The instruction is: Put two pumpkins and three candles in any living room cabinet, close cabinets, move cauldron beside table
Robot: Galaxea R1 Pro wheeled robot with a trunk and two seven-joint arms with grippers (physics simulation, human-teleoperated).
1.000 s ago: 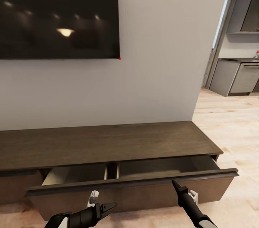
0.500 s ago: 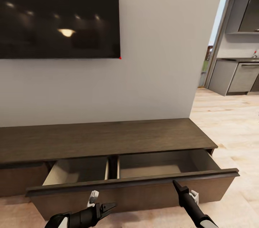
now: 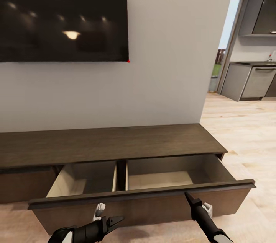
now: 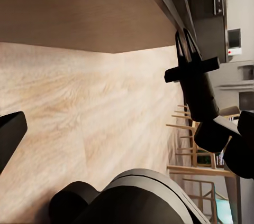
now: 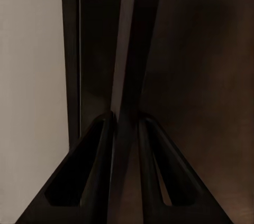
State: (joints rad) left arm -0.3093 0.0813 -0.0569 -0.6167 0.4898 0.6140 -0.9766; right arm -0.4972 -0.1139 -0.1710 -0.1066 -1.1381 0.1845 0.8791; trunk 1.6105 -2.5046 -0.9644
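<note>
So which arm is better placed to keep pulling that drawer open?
The right: its tool is clamped on the drawer front's top edge, as the right wrist view shows. The left tool hangs below, touching nothing.

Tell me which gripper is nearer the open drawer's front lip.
Right. The right gripper is clamped on the drawer lip; the left gripper hangs lower, in front of the drawer face, apart from it.

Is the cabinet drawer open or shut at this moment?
Open. The drawer front stands pulled out from the cabinet, exposing pale compartments with nothing visible inside. The right gripper has its jaws closed on the front's top edge.
</note>
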